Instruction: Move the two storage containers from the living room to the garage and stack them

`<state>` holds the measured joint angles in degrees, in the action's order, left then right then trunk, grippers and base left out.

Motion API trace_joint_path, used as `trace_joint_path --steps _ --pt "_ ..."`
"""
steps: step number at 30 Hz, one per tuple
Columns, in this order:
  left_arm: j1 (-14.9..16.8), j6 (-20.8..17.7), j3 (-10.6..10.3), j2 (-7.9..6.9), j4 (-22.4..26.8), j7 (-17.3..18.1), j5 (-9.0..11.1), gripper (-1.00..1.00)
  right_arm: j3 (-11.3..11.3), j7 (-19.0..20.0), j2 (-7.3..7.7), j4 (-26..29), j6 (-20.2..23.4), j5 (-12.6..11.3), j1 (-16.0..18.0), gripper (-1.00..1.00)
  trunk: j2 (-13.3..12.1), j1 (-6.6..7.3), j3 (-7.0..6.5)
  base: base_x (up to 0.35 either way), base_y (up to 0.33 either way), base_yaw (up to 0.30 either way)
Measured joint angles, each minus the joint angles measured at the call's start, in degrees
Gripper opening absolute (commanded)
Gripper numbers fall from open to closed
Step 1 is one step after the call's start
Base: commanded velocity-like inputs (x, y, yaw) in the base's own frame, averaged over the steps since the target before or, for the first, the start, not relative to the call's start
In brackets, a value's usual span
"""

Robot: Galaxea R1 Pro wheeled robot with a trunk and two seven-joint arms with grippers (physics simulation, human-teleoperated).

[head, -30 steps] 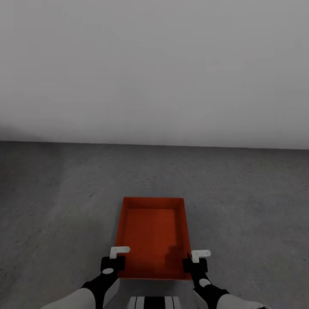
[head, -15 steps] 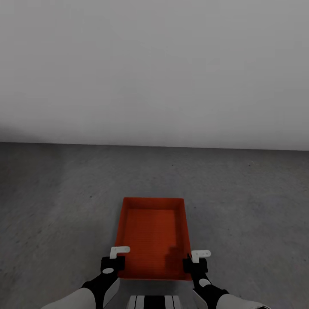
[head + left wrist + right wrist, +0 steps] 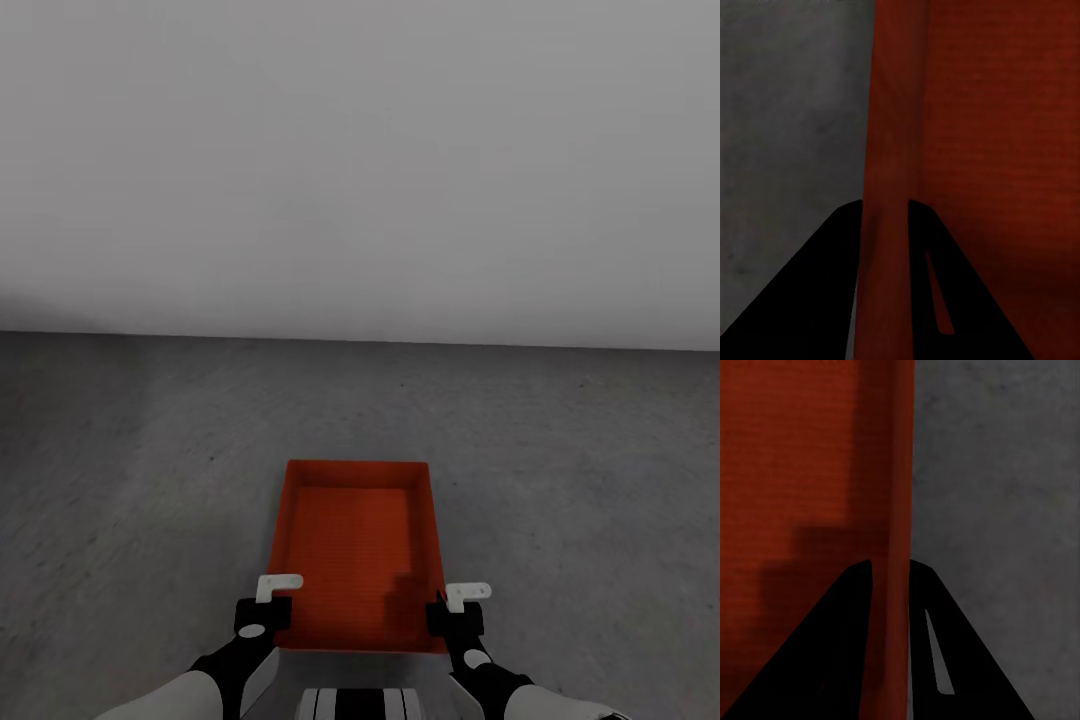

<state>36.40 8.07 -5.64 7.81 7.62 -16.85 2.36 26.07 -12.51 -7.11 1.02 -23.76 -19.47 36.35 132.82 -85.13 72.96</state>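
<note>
In the head view, a red-orange storage container (image 3: 355, 555) sits low in the middle of the picture over the dark grey concrete floor (image 3: 130, 470), its open top facing up and its long sides running away from the robot. Beyond it the floor meets a plain light grey wall (image 3: 360, 170). The left gripper (image 3: 268, 600) is at the container's left long wall, near the corner closest to the robot, and the right gripper (image 3: 456, 608) is at the right long wall, near the other close corner. From this view it cannot be told whether the container rests on the floor or is held just above it.

In the left wrist view, the left gripper (image 3: 885, 225) has its two dark fingers (image 3: 810, 292) on either side of the container's thin wall (image 3: 889, 150), closed narrowly on it. The red inside of the container lies to one side of that wall and the grey floor (image 3: 787, 112) to the other.

In the right wrist view, the right gripper (image 3: 891, 577) likewise has the container's wall (image 3: 898, 472) between its dark fingers (image 3: 967, 660), with the gap wider than the wall. The container's red interior, partly in shadow, lies on one side and the floor (image 3: 997, 465) on the other.
</note>
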Motion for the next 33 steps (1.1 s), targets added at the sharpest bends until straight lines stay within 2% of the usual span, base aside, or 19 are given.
trace_joint_path --steps 1,2,3,4,29,33 --pt "0.00 0.02 0.03 0.00 -0.01 0.00 -0.03 -1.00 -0.02 -0.01 0.00 0.01 0.00 0.03 -0.01 -1.00 0.00 0.00 0.00 0.000 0.000 0.000" --pt "0.00 0.02 0.03 0.00 -0.01 0.00 -0.03 -1.00 -0.02 -0.02 0.00 0.01 0.00 0.05 -0.01 1.00 0.00 0.00 0.00 0.000 0.000 0.000" --pt "0.13 -1.12 0.16 0.03 0.73 -0.09 -0.22 1.00 -2.36 0.50 0.01 0.24 0.42 1.90 -0.13 1.00 0.00 -0.26 -0.01 0.000 0.000 0.000" --pt "0.05 0.77 4.27 0.00 0.46 -1.62 0.51 1.00 -2.41 0.51 -0.03 0.25 0.45 2.08 -0.12 1.00 -0.03 -0.82 0.00 0.000 0.000 0.000" --pt "0.05 0.84 4.38 0.00 0.52 -1.80 0.50 1.00 -2.40 0.50 -0.08 0.26 0.44 2.04 -0.14 1.00 -0.02 -0.84 0.00 0.000 0.000 0.000" --pt "0.05 0.84 4.37 0.04 0.46 -1.80 0.47 1.00 -2.39 0.50 -0.08 0.26 0.44 2.05 -0.14 1.00 -1.61 0.04 -0.71 0.000 0.000 0.000"
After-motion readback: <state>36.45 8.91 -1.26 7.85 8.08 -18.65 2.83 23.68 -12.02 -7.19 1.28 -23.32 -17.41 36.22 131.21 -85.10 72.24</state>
